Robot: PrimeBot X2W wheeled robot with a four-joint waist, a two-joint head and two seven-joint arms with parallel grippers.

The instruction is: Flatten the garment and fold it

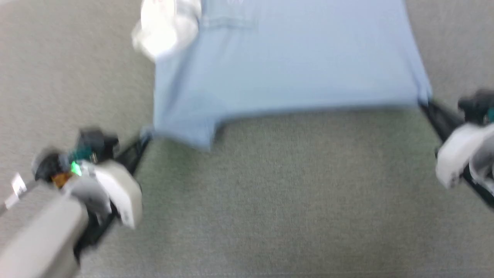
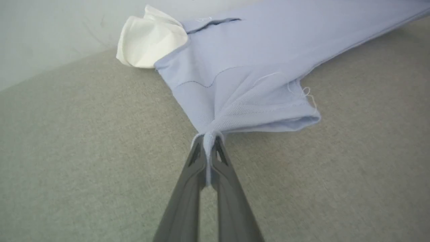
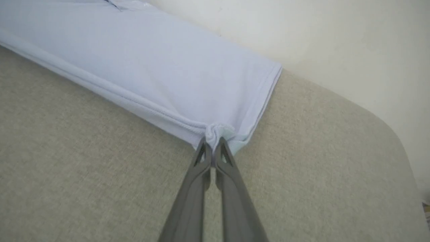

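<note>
From the head camera, badly blurred, I see the garment (image 1: pixel 285 65) stretched between my grippers with its near edge held up off the grey fabric surface (image 1: pixel 270 200), with its white collar (image 1: pixel 166 27) at the far left. My left gripper (image 1: pixel 143 139) meets the near corner below the collar, and my right gripper (image 1: pixel 423 103) meets the corner farthest from the collar.

The left wrist camera shows what the blur hides: 2 fingers clamped tight on cloth by the sleeve (image 2: pixel 268 111) nearest the collar, with a loose thread (image 2: pixel 307 94) beside it.

The right wrist camera shows 2 fingers pinched together on the bunched hem corner (image 3: pixel 218 131), well apart from the collar.
</note>
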